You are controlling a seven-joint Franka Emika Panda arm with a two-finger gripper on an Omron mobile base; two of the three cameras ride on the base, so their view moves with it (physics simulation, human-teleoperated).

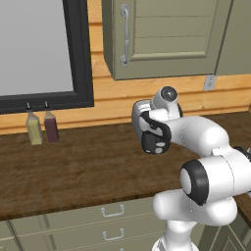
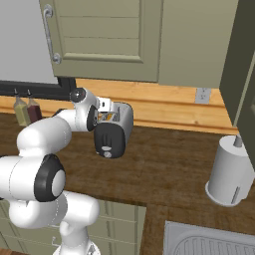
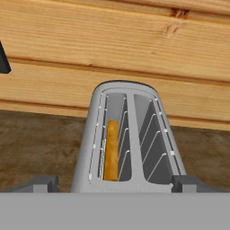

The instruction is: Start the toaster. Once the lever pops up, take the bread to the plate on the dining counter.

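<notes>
Presently, the toaster (image 2: 114,130) is seen standing on the dark wood-grain counter (image 1: 73,166), close to the plank wall, with its black end panel turned toward the robot base. A round knob is visible low on that panel in the right base view. The gripper (image 3: 112,182) is positioned just above the near end of the toaster, and its jaws are spread fully apart, with nothing held between them; one fingertip (image 3: 42,182) is seen to the left of the toaster body and the other to its right.

In the hand view, two slots are shown running away from the camera. The bread (image 3: 111,150) is seated upright in the left slot, its golden crust edge exposed between the wire guides, while the right slot is unoccupied.

Two bottles (image 1: 41,127), one pale and one dark red, are placed side by side against the wall below the window frame, well apart from the toaster. A white paper towel roll (image 2: 230,172) is located on the counter to the right, near a sink (image 2: 209,241).
</notes>
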